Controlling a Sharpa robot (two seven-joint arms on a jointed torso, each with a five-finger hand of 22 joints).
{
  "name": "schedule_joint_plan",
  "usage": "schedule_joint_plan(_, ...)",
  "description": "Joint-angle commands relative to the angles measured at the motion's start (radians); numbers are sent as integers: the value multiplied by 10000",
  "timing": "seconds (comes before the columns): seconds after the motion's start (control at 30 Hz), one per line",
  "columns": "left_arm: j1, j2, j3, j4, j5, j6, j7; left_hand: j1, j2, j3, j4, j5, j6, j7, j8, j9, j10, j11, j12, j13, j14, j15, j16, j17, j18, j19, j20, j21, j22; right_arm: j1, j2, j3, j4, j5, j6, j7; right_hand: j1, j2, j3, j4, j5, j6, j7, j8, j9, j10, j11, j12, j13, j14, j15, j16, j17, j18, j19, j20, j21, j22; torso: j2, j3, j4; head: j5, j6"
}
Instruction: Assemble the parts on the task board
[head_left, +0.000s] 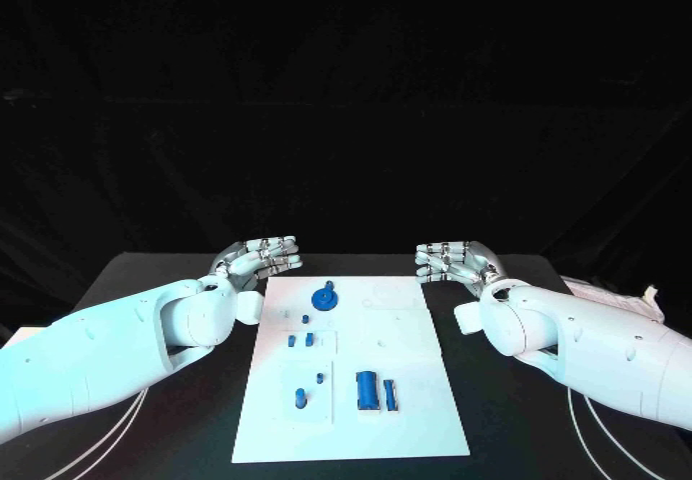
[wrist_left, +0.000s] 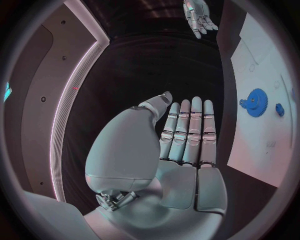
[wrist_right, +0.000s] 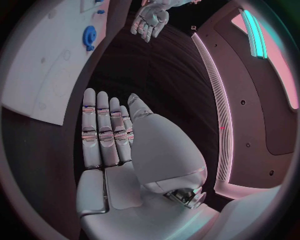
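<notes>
Task board: a flat white rectangular plate (head_left: 353, 375) lay mid-desk (head_left: 173, 272), faint square outlines marking it.
Parts: one blue toothed gear (head_left: 326, 298) at the far end; one thick blue cylinder (head_left: 366, 390) and one thin bar (head_left: 389, 395) near; several tiny blue pieces (head_left: 300, 341) between.
Left hand (head_left: 261, 256): far-left of the board, fingers straight, holding nothing.
Right hand (head_left: 456, 262): far-right, likewise.

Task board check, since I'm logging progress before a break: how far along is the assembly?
It looks barely started. Done: nothing clearly; the blue gear sits at the far end of the task board, but whether it is seated I cannot tell. In hand: nothing; the left hand and right hand are empty, flanking the board's far end. Left: the small blue parts and long blue pieces lie loose.
</notes>
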Motion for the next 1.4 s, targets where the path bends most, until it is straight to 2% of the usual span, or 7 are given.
schedule_joint_plan(0.03,-65,210,14,-266,512,-440,590,-20,49,45,17,59,40,33,-85,-7,76,16,-229,-13,283,1,-638,-291,145,109,148,-267,-416,-15,300,19,-529,886,745,1032,-133,-154,221,-87,-88,83,48,-29,-228,131,-4,-18,-589,273,4,-344,-508,120,254,3,-359,-326,-195,23,17,-13,231)
schedule_joint_plan(0.2,-134,346,18,-434,605,-555,710,17,74,60,-8,61,62,29,-151,-9,157,48,-459,-15,580,12,-1238,-536,147,306,154,-462,-836,-41,613,34,-1038,779,954,1085,-282,-209,542,-283,-124,207,68,-22,-495,245,3,-26,-1217,719,-31,-623,-1105,122,688,-59,-725,-715,-196,69,4,54,390)
schedule_joint_plan(0.27,-123,297,8,-366,270,-305,273,-4324,466,-1274,-433,-310,-3218,-580,-845,-669,-3234,-425,-807,-627,-2559,-406,-2031,-1505,-512,-2257,-640,-794,-2170,-16,521,26,-870,517,334,563,-4887,-226,-424,-604,-673,-2937,-508,-652,-842,-3380,-416,-655,-1913,-3136,-803,-1293,-1709,-521,-2890,-625,-1234,-1161,-161,38,13,6,303)
schedule_joint_plan(0.6,-284,141,98,514,-305,-1579,613,-7262,1343,-2173,-433,-1032,-5410,-981,-845,-669,-5515,-748,-1585,-627,-4668,-1304,-2566,-1505,-734,-3974,-1166,-1562,-3057,30,159,-136,404,958,-861,897,-8008,-226,-424,-1307,-1063,-5041,-895,-652,-1596,-5820,-1293,-655,-1913,-5727,-803,-1293,-2124,-751,-5312,-1003,-1571,-2135,-429,400,230,-33,533)
schedule_joint_plan(0.77,-477,-46,206,1563,-991,-3097,1019,-8556,1343,-2568,-433,-1032,-6381,-1160,-845,-669,-6524,-1477,-1585,-627,-5603,-1304,-2790,-1505,-839,-4735,-1398,-1562,-3448,84,-260,-325,1880,1469,-2246,1284,-9393,-226,-424,-1307,-1924,-5983,-1070,-652,-1596,-6910,-1293,-655,-1913,-6888,-803,-1293,-2301,-908,-6393,-1858,-2338,-2135,-431,403,232,-34,535)
schedule_joint_plan(0.8,-513,-81,226,1760,-1120,-3383,1095,-8775,1343,-2634,-433,-1032,-6545,-1192,-845,-669,-6696,-1477,-1585,-627,-5760,-1304,-2827,-1505,-897,-4862,-1441,-1562,-3513,93,-333,-357,2137,1558,-2487,1351,-9612,-226,-424,-1307,-1924,-6131,-1772,-652,-1596,-7081,-1293,-655,-1913,-7072,-803,-1293,-3024,-909,-6562,-1858,-2338,-2135,-431,403,232,-34,535)
schedule_joint_plan(1.4,-746,-306,356,3026,-1948,-5216,1586,-11443,1343,-3436,-433,-1032,-8549,-1894,-845,-669,-8774,-1477,-1585,-627,-7686,-1304,-3729,-1505,-1711,-6422,-2353,-1562,-4318,146,-751,-545,3606,2067,-3866,1736,-12458,-226,-424,-1307,-1924,-8058,-1772,-652,-1596,-9322,-1293,-655,-1913,-9453,-803,-1293,-3024,-1714,-8776,-1858,-2338,-2135,-431,403,232,-34,535)
